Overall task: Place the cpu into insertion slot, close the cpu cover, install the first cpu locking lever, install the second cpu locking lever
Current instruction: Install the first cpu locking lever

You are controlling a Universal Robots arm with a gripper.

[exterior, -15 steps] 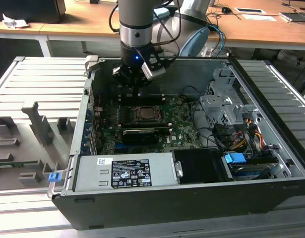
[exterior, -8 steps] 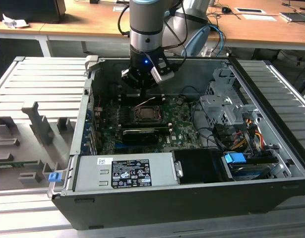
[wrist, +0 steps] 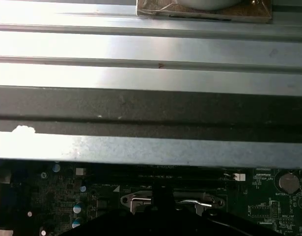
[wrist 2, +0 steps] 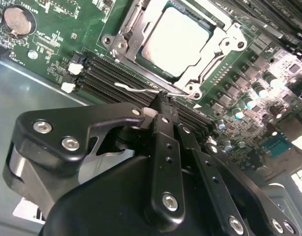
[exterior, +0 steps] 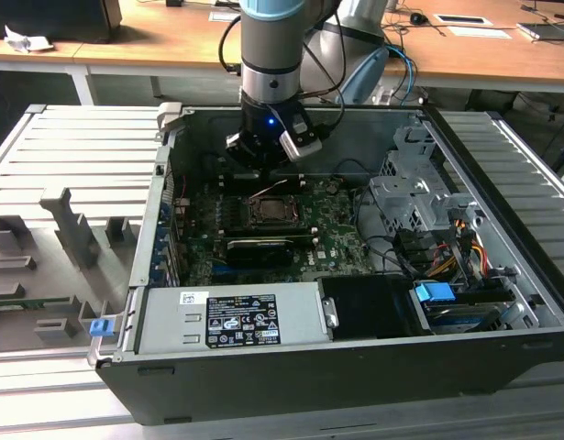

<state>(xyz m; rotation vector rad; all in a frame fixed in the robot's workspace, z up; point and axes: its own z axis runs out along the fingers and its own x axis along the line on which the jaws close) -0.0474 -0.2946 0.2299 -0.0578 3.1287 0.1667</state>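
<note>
The cpu (wrist 2: pixel 174 33) lies flat in the insertion slot (exterior: pixel 268 212) on the green motherboard, its silvery top showing through the window of the cpu cover (wrist 2: pixel 220 43), which is folded down over it. A thin wire locking lever (wrist 2: pixel 139 89) runs along the near edge of the socket, its middle right at my fingertips. My gripper (wrist 2: pixel 163 102) is shut, its black fingers pressed together and its tip at that lever. In the exterior view the gripper (exterior: pixel 260 170) hangs just behind the socket. The first wrist view has the lever (wrist: pixel 192 201) low down.
Black memory slots (wrist 2: pixel 116 73) run between the gripper and the socket. A long black card (exterior: pixel 260 247) sits in front of the socket. The case's back wall (wrist: pixel 151 73) stands close behind. Drive cages and cables (exterior: pixel 419 220) fill the exterior view's right, and a power supply (exterior: pixel 231 316) the front.
</note>
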